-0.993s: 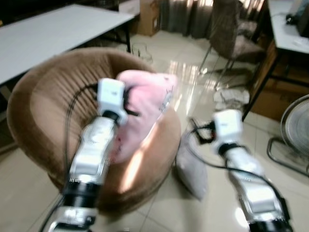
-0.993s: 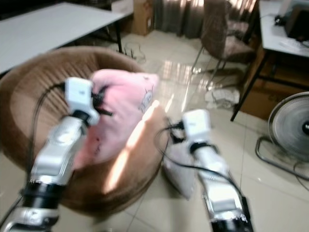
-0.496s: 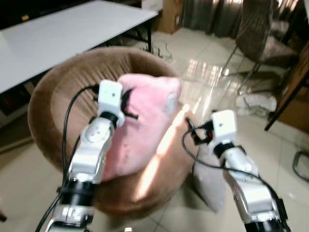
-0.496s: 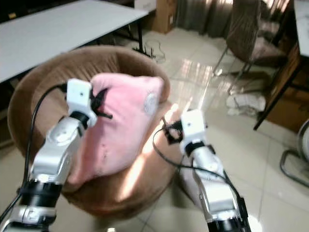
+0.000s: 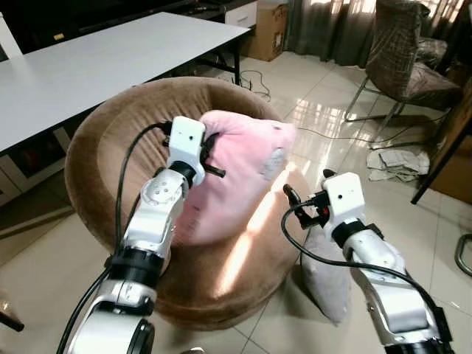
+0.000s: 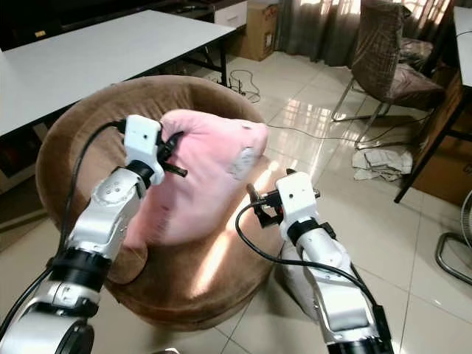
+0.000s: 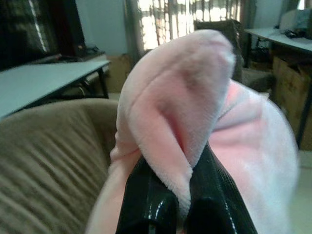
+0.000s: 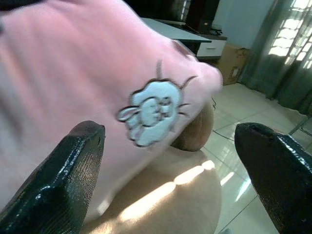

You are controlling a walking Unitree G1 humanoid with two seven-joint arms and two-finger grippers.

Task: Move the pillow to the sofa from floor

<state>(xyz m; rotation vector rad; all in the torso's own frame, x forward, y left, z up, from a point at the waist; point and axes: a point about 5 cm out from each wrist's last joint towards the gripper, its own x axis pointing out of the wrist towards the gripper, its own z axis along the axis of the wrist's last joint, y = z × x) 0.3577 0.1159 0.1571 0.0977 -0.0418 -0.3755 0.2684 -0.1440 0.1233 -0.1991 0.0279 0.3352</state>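
The pink pillow [image 5: 236, 173] sits in the centre of the frame, propped over the seat of the round brown sofa [image 5: 103, 147], its upper corner pinched between the two black fingers of the left pincer [image 7: 180, 195], which is clamped tight on a fold of the plush fabric. The pillow's lower part rests on the sofa cushion, and a small white bunny patch [image 8: 151, 114] shows on its right face. The right pincer [image 8: 170, 161] hovers just beside that patch at centre right, its fingers [image 8: 58, 180] spread wide with nothing between them, apart from the fabric. On the floor [image 5: 310, 96] at lower right, leaning against the sofa's edge, lies a second grey pillow [image 5: 328, 276]. A long white surface [image 5: 96, 63] fills the upper left of the frame behind the sofa. In the upper right stand a checked chair [image 5: 402, 51] and a cardboard box [image 5: 269, 29], with crumpled cloth [image 5: 398, 162] on the glossy tiles.
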